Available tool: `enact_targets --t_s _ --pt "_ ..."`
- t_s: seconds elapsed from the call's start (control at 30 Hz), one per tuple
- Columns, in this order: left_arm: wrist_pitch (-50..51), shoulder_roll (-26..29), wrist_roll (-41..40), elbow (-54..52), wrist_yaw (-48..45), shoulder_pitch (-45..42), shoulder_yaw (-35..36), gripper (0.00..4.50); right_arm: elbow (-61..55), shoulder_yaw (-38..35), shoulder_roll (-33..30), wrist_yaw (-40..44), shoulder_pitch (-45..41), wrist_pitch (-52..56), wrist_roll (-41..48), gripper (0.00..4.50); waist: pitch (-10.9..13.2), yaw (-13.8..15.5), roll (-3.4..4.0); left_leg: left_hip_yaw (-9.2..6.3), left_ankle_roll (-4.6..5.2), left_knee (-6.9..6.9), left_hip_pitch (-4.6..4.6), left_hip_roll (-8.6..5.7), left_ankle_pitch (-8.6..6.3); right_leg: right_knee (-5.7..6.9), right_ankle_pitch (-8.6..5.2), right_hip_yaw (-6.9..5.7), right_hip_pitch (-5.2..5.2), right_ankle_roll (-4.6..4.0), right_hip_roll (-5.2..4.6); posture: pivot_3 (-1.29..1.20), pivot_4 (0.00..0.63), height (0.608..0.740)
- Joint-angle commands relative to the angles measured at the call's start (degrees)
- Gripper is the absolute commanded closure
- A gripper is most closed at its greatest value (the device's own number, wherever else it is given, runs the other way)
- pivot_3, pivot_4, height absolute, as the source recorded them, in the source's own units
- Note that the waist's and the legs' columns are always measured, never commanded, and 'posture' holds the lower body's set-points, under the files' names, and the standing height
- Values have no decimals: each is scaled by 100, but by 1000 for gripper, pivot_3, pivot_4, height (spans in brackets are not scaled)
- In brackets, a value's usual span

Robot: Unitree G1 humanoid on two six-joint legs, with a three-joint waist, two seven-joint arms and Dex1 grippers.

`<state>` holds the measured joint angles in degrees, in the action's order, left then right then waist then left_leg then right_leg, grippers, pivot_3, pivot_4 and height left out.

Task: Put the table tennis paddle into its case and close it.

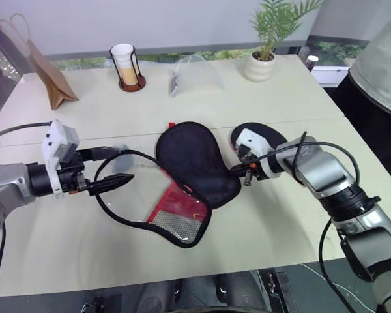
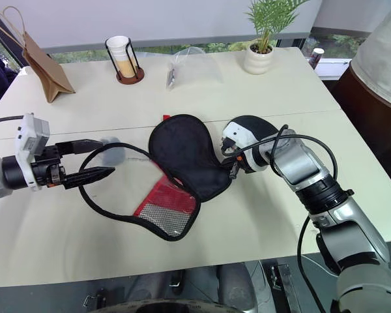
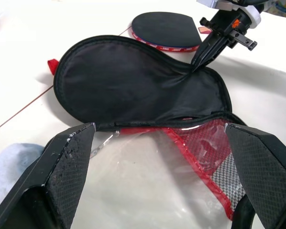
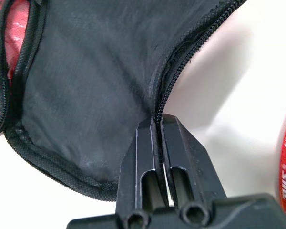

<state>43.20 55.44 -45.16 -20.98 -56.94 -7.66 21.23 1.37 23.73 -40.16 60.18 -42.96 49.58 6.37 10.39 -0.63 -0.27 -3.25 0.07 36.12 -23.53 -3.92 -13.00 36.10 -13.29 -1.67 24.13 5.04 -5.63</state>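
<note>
- Left eye view, left side: left hand [image 1: 115, 168] hovers low over the counter [image 1: 280, 215], arm reaching in level from the side, fingers spread wide, pointing at the case's red mesh half; holds nothing.
- Centre: case [image 1: 195, 163] lies unzipped and splayed flat, black lining up. Limp fabric, light, will fold and slide if pushed; judge best grip is the zip edge or rim, not the middle.
- Right of case: right hand [image 4: 158, 125] angled down, fingers nearly together, pinching the case's zipper edge at the narrow neck.
- Far right: table tennis paddle [image 1: 264, 135] lies flat on the counter just beside the case, black face up. Stiff, light; judge the handle the place to grab, currently hidden behind the right hand.
</note>
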Motion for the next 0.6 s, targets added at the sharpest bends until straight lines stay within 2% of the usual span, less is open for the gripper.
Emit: enact_targets --t_s 0.03,0.13,0.2,0.33,0.47,0.6 --pt "-97 -14 -9 -101 19 -149 -25 0 -151 -331 -15 -123 -21 16 70 2703 0 -1 0 0 0 0 0 0 0 0 0 0 0 0 0 0 150 734" --pt "-83 -47 4 -94 28 -229 -105 0 -267 -559 -53 -250 -67 214 152 1310 1 -1 -1 0 0 0 -1 0 0 0 0 0 1 0 0 0 150 734" --pt "-78 -62 5 -94 35 -265 -146 0 -344 -741 -128 -320 -97 336 202 219 1 -1 -1 0 0 0 -1 0 0 0 1 0 2 1 0 0 150 734" --pt "-78 -73 -11 -94 39 -312 -201 0 -591 -1371 -537 -429 -42 503 343 101 4 14 1 0 0 0 -8 0 0 0 0 0 8 0 -1 0 150 734" --pt "-81 -101 -3 -51 16 -451 -333 0 -840 -1833 -1436 -438 546 308 242 101 4 92 -2 -2 4 4 -22 -1 -3 -7 0 -4 14 0 -2 0 150 734" --pt "-110 -112 39 60 -38 -644 -492 0 -577 -1962 -1920 -480 1206 -162 90 101 5 117 -4 2 7 6 -23 -1 -4 -10 -1 -4 13 -2 -2 0 150 734"
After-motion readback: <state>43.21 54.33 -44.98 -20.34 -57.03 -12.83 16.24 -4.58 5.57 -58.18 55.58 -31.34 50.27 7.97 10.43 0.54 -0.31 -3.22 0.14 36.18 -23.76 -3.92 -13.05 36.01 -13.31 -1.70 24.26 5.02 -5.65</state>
